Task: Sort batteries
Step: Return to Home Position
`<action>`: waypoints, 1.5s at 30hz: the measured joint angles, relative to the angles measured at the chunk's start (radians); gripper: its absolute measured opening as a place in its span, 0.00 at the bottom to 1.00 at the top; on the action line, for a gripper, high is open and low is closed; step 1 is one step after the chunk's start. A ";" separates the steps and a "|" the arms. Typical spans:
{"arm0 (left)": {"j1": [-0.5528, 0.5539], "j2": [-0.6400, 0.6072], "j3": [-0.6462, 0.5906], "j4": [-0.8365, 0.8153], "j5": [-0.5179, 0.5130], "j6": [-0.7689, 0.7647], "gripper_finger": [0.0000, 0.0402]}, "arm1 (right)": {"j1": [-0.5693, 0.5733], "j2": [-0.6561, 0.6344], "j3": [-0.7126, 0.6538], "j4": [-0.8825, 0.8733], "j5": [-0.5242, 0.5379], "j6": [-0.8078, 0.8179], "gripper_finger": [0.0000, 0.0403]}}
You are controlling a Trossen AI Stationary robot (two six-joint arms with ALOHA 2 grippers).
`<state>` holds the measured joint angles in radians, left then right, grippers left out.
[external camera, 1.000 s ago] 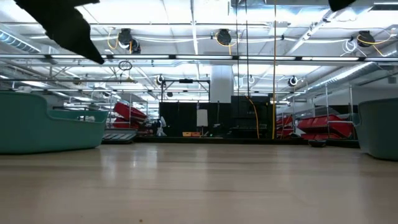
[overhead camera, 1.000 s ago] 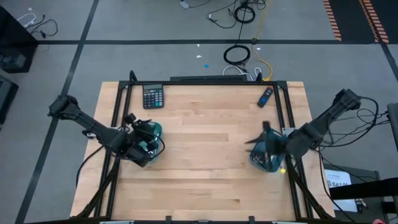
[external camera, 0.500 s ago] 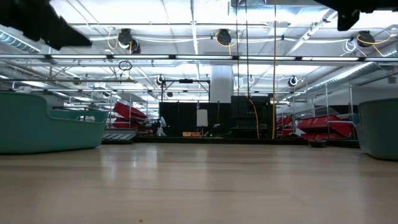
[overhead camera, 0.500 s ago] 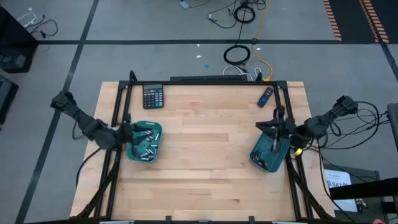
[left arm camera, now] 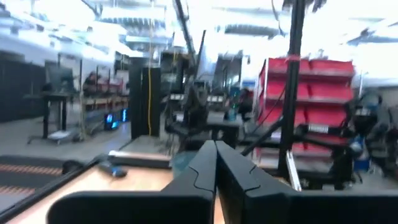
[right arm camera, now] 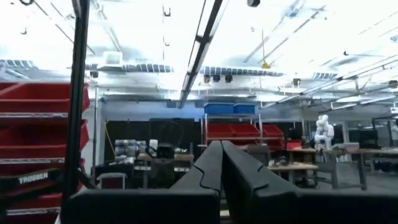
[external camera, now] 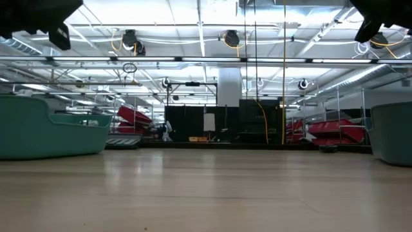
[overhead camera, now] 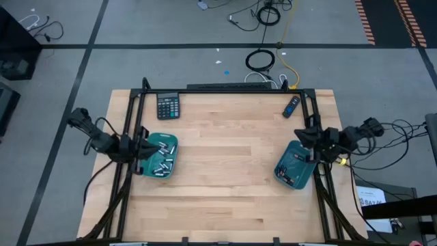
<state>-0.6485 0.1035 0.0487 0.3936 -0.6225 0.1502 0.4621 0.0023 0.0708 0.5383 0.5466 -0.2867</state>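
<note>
Several silvery batteries (overhead camera: 160, 157) lie in the left teal tray (overhead camera: 169, 142). The right teal tray (overhead camera: 283, 171) holds a few darker batteries (overhead camera: 298, 164). In the low view the left tray (external camera: 38, 132) and the right tray (external camera: 393, 132) stand at the picture's sides. My left gripper (overhead camera: 140, 145) is drawn back over the table's left edge beside the left tray, shut and empty (left arm camera: 216, 163). My right gripper (overhead camera: 305, 137) hovers at the right edge by the right tray's far corner, shut and empty (right arm camera: 221, 163). Both point slightly upward into the room.
A black calculator (overhead camera: 168, 106) lies at the far left of the table and a dark blue remote-like stick (overhead camera: 291, 106) at the far right. A black frame (overhead camera: 225, 87) runs around the table. Bare wood (overhead camera: 225, 157) spreads between the two trays.
Both arms have drawn back from above their trays toward the table's left and right edges and risen a little. Both grippers have tipped up from pointing down into the trays to pointing slightly above level. The trays have stayed where they were.
</note>
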 joint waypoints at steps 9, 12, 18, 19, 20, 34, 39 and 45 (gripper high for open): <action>0.016 -0.031 -0.042 0.038 0.073 -0.035 0.02 | -0.017 0.000 -0.057 0.034 -0.073 0.036 0.00; 0.016 -0.030 -0.042 0.007 0.095 -0.063 0.02 | -0.017 0.000 -0.057 0.029 -0.112 0.038 0.00; 0.016 -0.030 -0.042 -0.086 0.150 -0.092 0.02 | -0.018 0.000 -0.057 -0.018 -0.099 -0.031 0.00; 0.016 -0.029 -0.042 -0.104 0.144 -0.091 0.02 | -0.018 0.001 -0.057 -0.020 -0.100 -0.054 0.00; 0.016 -0.029 -0.042 -0.117 0.131 -0.091 0.02 | -0.018 0.000 -0.057 -0.019 -0.099 -0.077 0.00; 0.017 -0.029 -0.043 -0.292 0.060 -0.174 0.02 | -0.018 0.001 -0.057 -0.107 -0.102 -0.276 0.00; 0.017 -0.029 -0.043 -0.320 0.065 -0.203 0.02 | -0.018 0.001 -0.056 -0.150 -0.104 -0.276 0.00; 0.017 -0.029 -0.043 -0.321 0.065 -0.195 0.02 | -0.018 0.001 -0.056 -0.186 -0.104 -0.276 0.00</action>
<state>-0.6315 0.0742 0.0055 0.0731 -0.5575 -0.0452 0.4442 0.0029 0.0143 0.3525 0.4431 -0.5625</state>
